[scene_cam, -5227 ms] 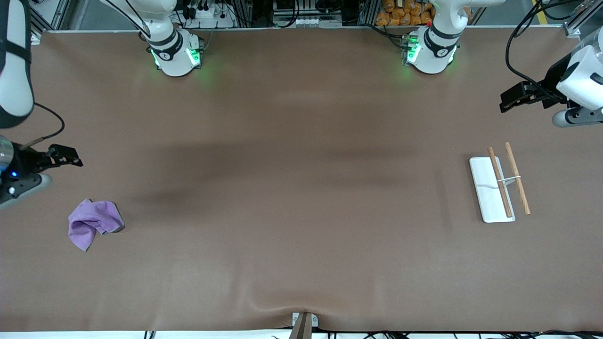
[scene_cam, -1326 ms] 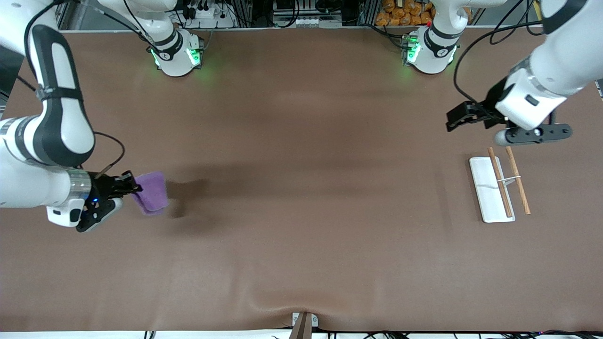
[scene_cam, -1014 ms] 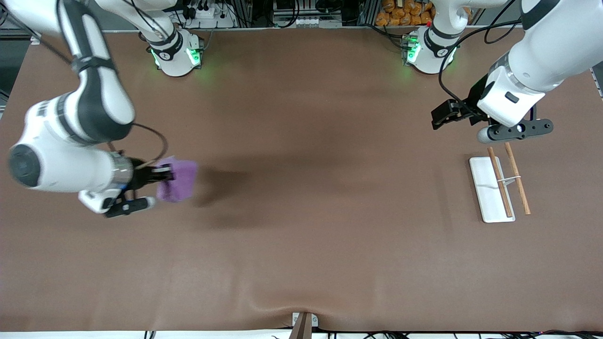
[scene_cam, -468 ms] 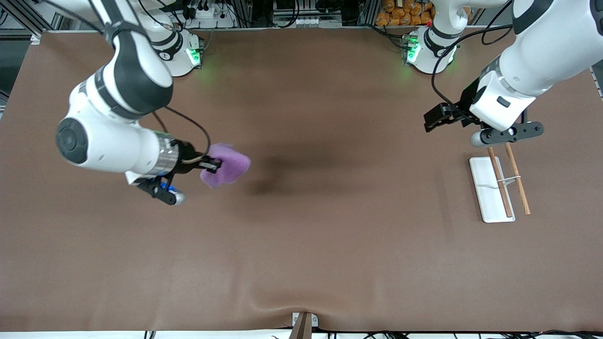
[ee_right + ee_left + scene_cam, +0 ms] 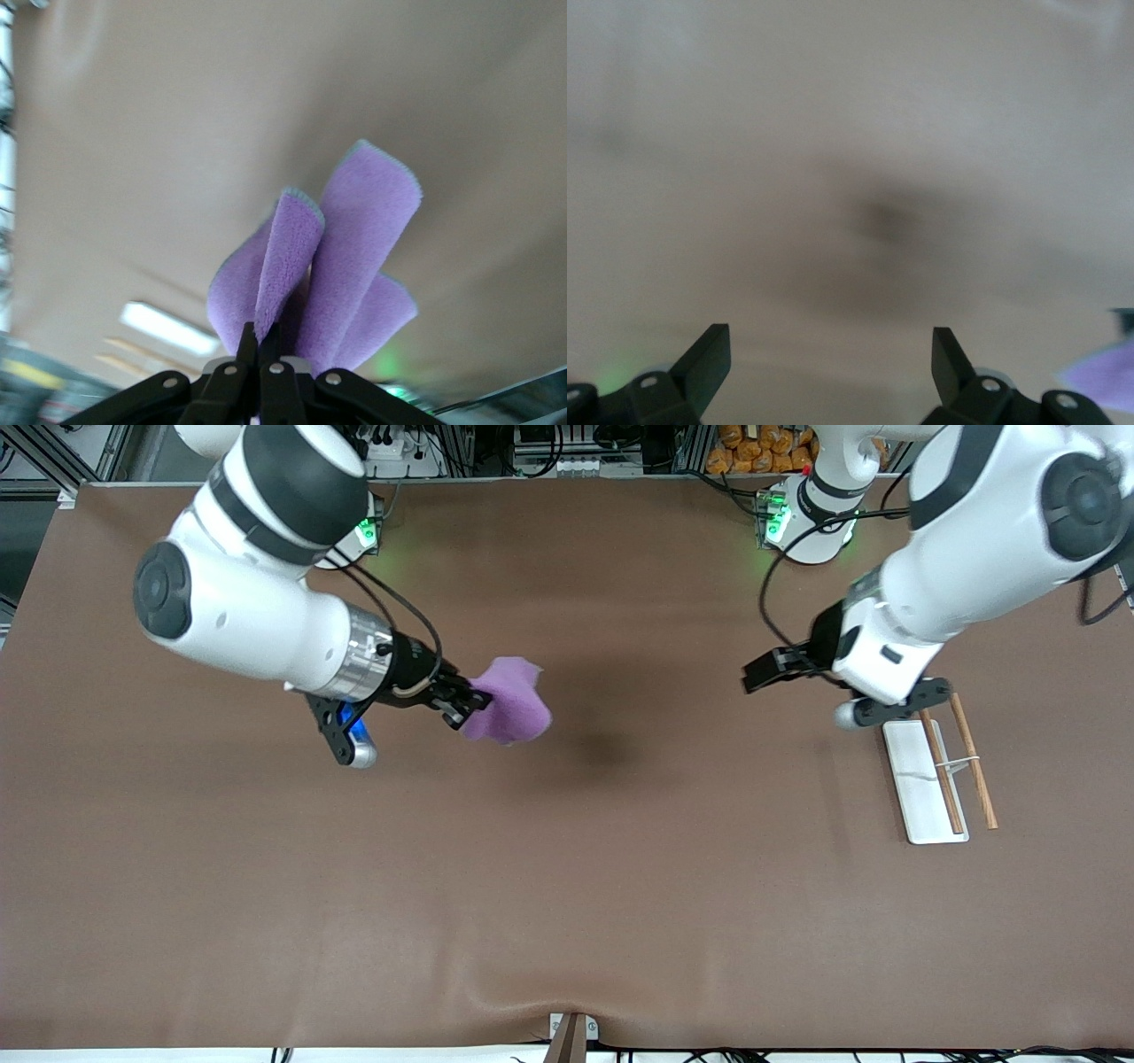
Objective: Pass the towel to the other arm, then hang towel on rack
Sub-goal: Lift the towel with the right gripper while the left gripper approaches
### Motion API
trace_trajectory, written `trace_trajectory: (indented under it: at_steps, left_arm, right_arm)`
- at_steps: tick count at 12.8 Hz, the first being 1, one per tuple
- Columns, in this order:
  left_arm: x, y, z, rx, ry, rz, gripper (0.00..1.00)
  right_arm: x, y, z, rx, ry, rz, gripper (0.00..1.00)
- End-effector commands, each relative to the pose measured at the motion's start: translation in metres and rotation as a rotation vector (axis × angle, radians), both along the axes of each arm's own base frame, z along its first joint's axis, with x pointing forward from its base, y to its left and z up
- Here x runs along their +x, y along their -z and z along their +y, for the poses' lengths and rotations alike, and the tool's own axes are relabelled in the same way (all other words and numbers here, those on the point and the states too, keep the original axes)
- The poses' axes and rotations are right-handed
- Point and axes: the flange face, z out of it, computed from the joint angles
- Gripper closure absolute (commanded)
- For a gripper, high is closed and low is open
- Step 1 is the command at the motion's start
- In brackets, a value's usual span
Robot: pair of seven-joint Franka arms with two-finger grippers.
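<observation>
Over the middle of the table (image 5: 567, 886), toward the right arm's end, we saw the right gripper (image 5: 462, 700) held up in the air with the towel (image 5: 507, 701) pinched between its fingers; the right wrist view showed both jaws clenched on a bunched fold near the towel's middle, so the rest of the lilac cloth (image 5: 328, 257) stuck out free past the fingertips. We judged that middle grip as deliberate: it left loose cloth for the other arm to take. The gripper pointed sideways toward the left arm, which fit a mid-air handover rather than a put-down. A dark shadow on the table under the towel confirmed it was lifted, touching nothing. The left gripper (image 5: 764, 673) was over bare table just beside the rack (image 5: 930, 779), pointed toward the towel; in the left wrist view its fingers (image 5: 709, 359) stood wide apart with nothing between them, released and ready to receive. The two grippers were well apart, so we judged the pass not yet made. The rack sat at the left arm's end, white base flat, both wooden rods bare, hence the left arm as the hanging arm.
</observation>
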Motion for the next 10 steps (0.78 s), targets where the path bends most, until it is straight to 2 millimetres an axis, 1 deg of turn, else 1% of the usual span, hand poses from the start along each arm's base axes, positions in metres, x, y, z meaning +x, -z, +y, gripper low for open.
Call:
trace_trajectory:
  at_steps: [1,2,3,4,5,6,7,8,9,10]
  left_arm:
    - [0.019,0.014,-0.022,-0.153,-0.092,0.096,0.0]
    - [0.022,0.02,-0.029,-0.179,-0.101,0.105,0.0]
    - [0.022,0.026,-0.039,-0.188,-0.094,0.112,0.0]
    - [0.023,0.03,-0.042,-0.2,-0.099,0.115,0.0]
    - [0.024,0.036,-0.045,-0.221,-0.106,0.137,0.0]
    - [0.026,0.041,-0.048,-0.266,-0.121,0.172,0.0]
    - [0.027,0.046,-0.052,-0.303,-0.132,0.205,0.0]
    - [0.027,0.046,-0.055,-0.331,-0.137,0.221,0.0]
    - [0.029,0.048,-0.051,-0.343,-0.151,0.232,0.0]
    - [0.03,0.051,-0.046,-0.339,-0.159,0.237,0.0]
  right_arm:
    - [0.007,-0.01,0.015,0.098,0.189,0.046,1.0]
    - [0.002,-0.009,0.034,0.114,0.208,0.04,1.0]
    - [0.002,-0.008,0.044,0.132,0.267,0.046,1.0]
    - [-0.004,-0.01,0.06,0.154,0.308,0.046,1.0]
    - [-0.007,-0.011,0.068,0.168,0.321,0.038,1.0]
    - [-0.009,-0.01,0.071,0.169,0.319,0.041,1.0]
    - [-0.013,-0.004,0.08,0.166,0.312,0.05,1.0]
    - [-0.017,0.009,0.093,0.153,0.297,0.065,1.0]
    - [-0.022,0.01,0.102,0.157,0.288,0.058,1.0]
    - [-0.021,0.011,0.102,0.161,0.293,0.052,1.0]
